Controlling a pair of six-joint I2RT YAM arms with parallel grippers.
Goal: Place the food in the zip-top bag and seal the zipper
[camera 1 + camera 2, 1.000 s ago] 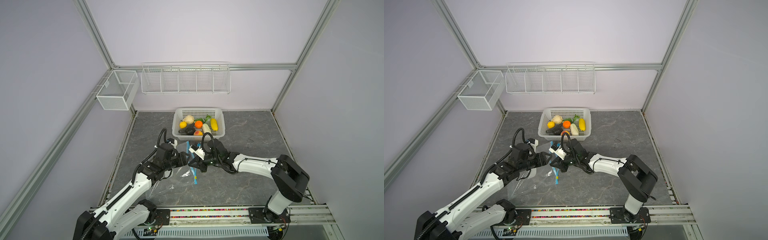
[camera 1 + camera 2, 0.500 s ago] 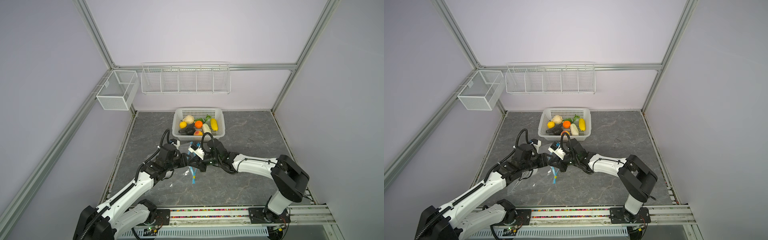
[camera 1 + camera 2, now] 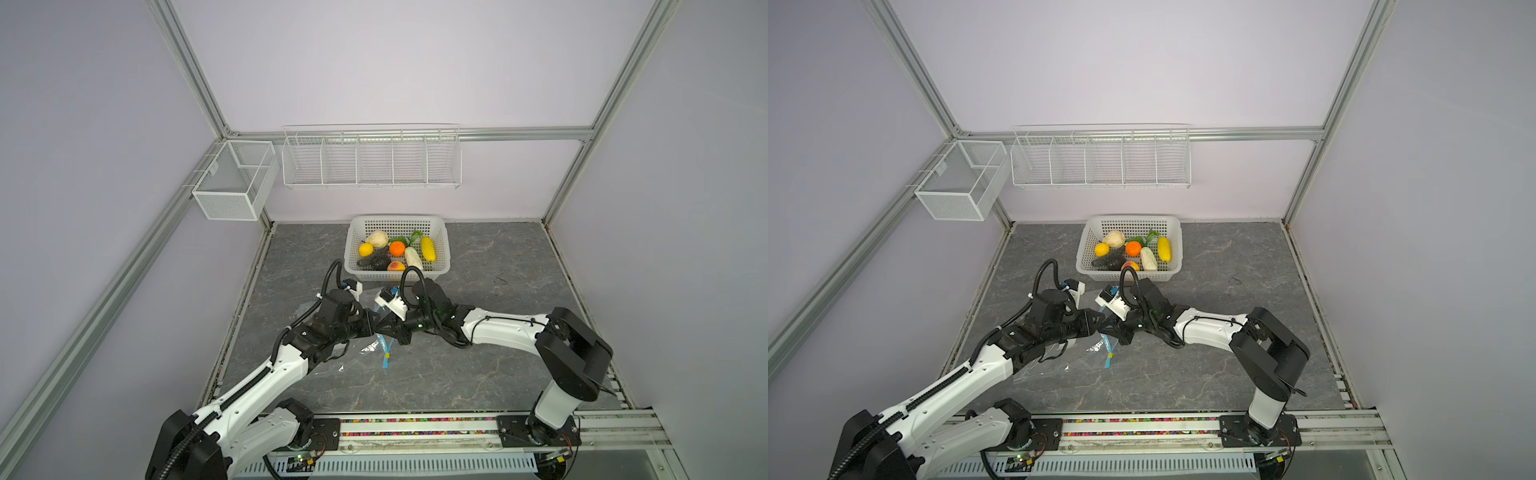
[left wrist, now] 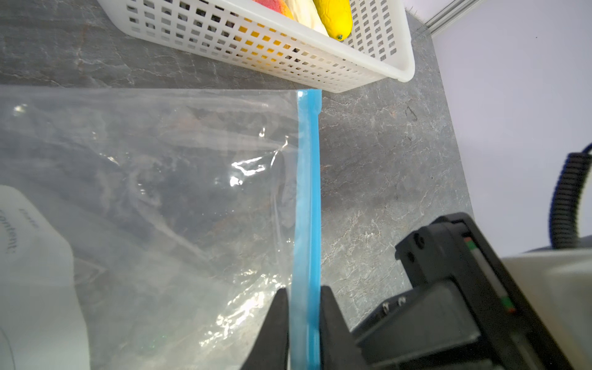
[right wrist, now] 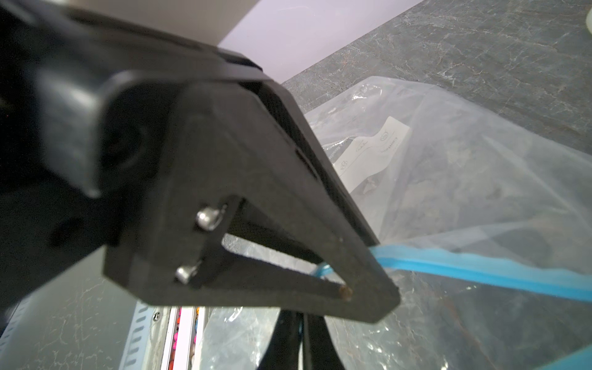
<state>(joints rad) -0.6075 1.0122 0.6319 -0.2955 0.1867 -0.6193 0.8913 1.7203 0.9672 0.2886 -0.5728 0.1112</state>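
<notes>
The white perforated plastic basket (image 3: 397,275) sits at the back of the grey marbled table (image 3: 498,353), holding the small toy fruits and vegetables (image 3: 397,248). Just before it lies the clear plastic zip-top bag (image 4: 160,192). My left pincer (image 4: 304,290) and right pincer (image 5: 299,320) meet on its thin blue zipper strip (image 4: 309,192).

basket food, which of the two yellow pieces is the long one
The long yellow piece lies at the basket's right side in both top views, beside the white piece. The round yellow piece sits on the left.

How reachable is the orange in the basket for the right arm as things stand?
Probably not yet: the right gripper has its fingers shut on the zipper, so it must let go first. Otherwise the open basket with the orange sits close, unobstructed.
</notes>
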